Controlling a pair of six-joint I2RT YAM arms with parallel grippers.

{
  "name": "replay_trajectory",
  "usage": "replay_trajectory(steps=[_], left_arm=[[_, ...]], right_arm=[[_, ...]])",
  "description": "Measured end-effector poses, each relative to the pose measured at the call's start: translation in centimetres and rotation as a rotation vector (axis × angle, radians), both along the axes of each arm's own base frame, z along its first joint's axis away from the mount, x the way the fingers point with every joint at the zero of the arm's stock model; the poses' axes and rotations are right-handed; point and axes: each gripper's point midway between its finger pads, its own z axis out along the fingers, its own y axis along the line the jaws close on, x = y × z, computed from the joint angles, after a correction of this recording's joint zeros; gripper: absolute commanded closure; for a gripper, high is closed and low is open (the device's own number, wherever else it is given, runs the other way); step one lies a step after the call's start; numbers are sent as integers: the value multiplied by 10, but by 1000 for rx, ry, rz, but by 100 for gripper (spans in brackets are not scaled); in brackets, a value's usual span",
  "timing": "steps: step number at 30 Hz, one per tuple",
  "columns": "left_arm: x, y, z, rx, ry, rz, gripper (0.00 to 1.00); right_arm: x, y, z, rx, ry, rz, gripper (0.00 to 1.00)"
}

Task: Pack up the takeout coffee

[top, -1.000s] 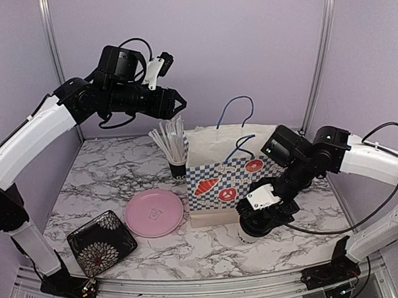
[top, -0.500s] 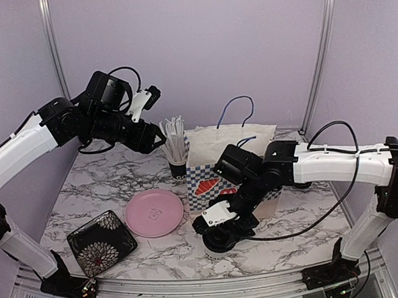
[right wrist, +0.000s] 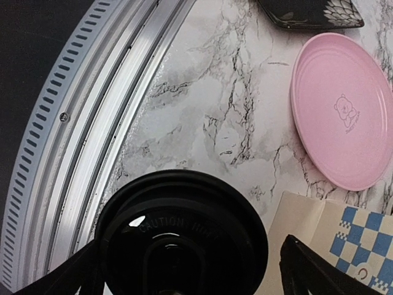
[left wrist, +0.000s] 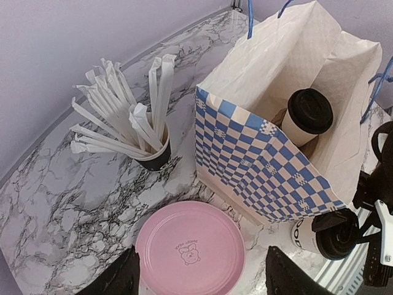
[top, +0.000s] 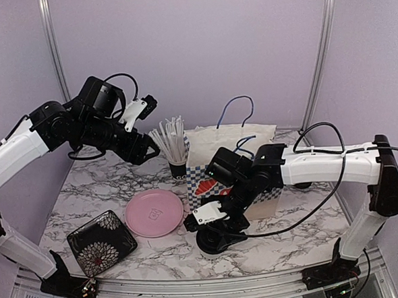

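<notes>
Bag: blue-and-white check front, red pastry prints, cream sides, blue handles. Coffee cups: white, black lettering, black lids. Plate: pink, faint bear outline. Dish: black, white flower pattern. Stick cup: black; sticks white. Table: white marble, grey-black veins. My arms: white shells, black joints.

Two white paper cups with round black lids on. The first cup stands upright inside the checked bag. The second cup has black lettering on its side and stands upright on the worktop near the front edge, just beside the bag's corner, directly below my right gripper.
</notes>
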Motion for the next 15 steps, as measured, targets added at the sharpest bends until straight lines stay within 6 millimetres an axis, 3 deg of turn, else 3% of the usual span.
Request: replay_trajectory(steps=[3, 5, 11, 15], left_arm=[[-9, -3, -4, 29, 3, -37, 28], [-25, -14, -7, 48, 2, -103, 27], [-80, -36, -24, 123, 15, -312, 27], [-99, -39, -32, 144, 33, -394, 26]], right_arm=[[0, -1, 3, -1, -1, 0, 1], [0, 0, 11, 9, -3, 2, 2], [-4, 6, 55, 94, -11, 25, 2], [-9, -2, 85, 134, -21, 42, 2]])
